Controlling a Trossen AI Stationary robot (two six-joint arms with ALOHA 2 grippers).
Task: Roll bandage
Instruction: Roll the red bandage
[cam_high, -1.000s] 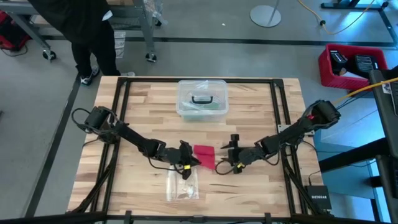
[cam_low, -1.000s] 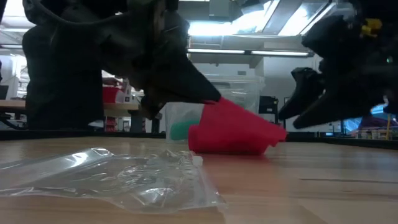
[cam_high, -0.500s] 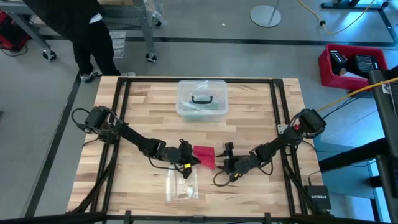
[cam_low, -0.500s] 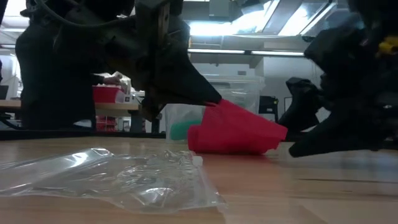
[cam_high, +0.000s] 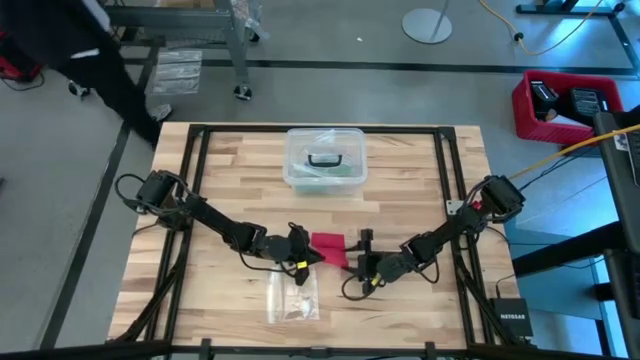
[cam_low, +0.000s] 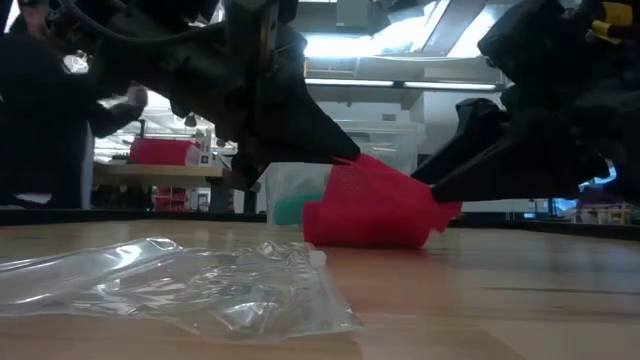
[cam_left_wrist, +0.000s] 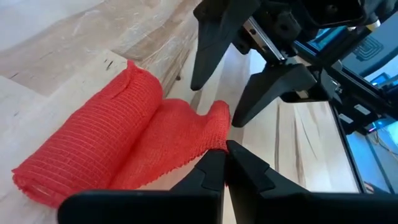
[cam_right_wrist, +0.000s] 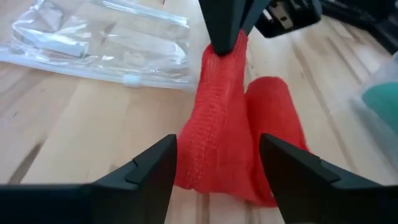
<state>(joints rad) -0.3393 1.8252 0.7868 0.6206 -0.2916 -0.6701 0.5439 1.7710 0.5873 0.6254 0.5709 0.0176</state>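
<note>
You are seeing the person (cam_high: 95, 55) near the table's (cam_high: 420, 210) far left corner only partly, because the high view's top edge is cutting the body. In the low view, the left gripper (cam_low: 335, 160) is hiding the bandage's (cam_low: 375, 210) pinched corner.

Bandage (cam_high: 329, 247) btwn pincers; bag (cam_high: 294, 296) in front (box (cam_high: 324, 158) behind).

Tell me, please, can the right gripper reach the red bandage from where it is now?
Probably yes. The right gripper is open right at the bandage, its fingers on either side of one end. The left gripper, shut on the other end, leaves that side free.
</note>
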